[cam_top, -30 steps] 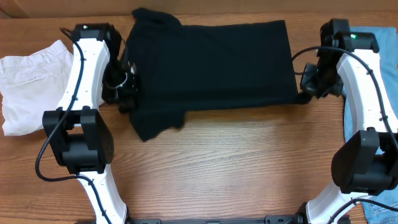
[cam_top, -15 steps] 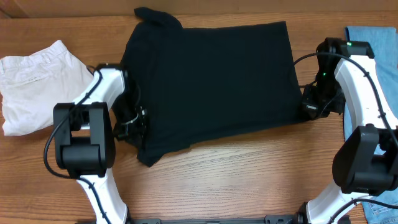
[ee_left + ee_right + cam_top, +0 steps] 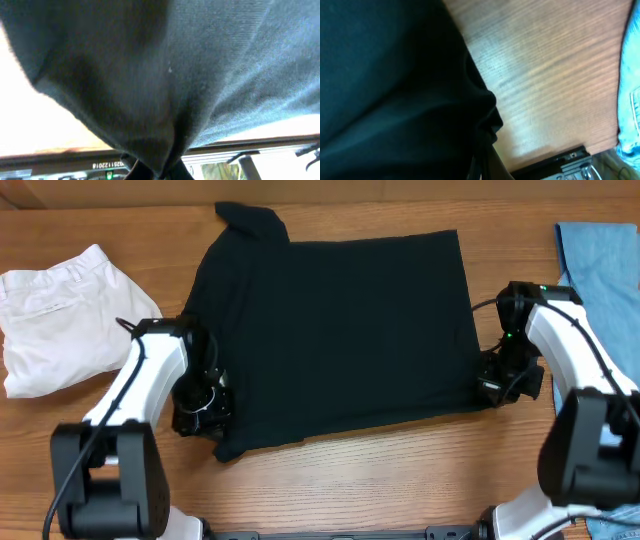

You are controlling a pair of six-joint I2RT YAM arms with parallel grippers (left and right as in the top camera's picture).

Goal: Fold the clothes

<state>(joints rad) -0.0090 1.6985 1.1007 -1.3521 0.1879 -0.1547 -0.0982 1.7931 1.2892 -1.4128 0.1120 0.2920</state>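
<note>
left end effector clamped on black shirt left edge, right end effector clamped on its right hem (shirt spread on worktop).

In my left wrist view the black shirt fills most of the frame, soft and blurred, and leaves my fingertips in sight. A pinched gather of cloth at the bottom edge shows where my left gripper holds it. My right gripper pinches a bunched hem. From overhead, both sets of fingertips merge with the dark cloth. The jeans run off the right edge, the white trousers off the left.
</note>
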